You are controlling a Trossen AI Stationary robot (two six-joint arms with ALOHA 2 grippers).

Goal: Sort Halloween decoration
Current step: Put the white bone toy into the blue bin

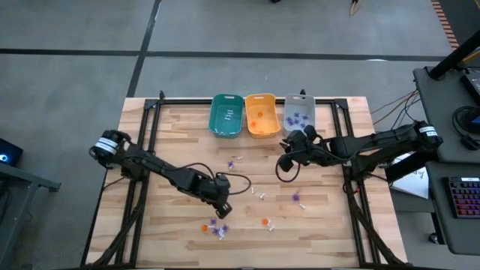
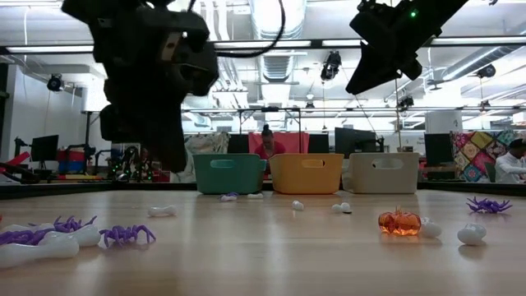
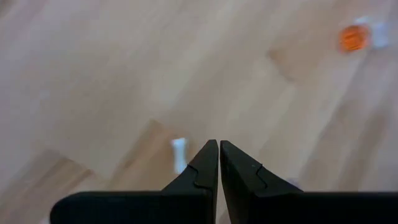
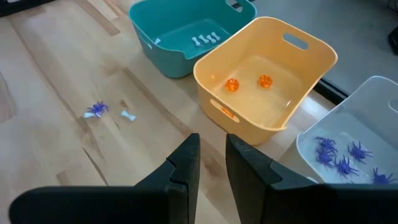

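A: High view: trinkets (image 1: 216, 229) are seen scattered along the table's (image 1: 330, 232) near edge, just below the left gripper (image 1: 222, 211).
B: Fingers pressed together, nothing held. The left arm is judged nearer.
A: The right gripper (image 1: 286, 160), slightly parted and empty, is hung before the far-edge bins (image 1: 260, 115).
B: No long axis can be told.

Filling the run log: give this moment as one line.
left tool: shut, empty, over purple spiders | right tool: slightly apart, empty, before orange bin | trinkets remain on table
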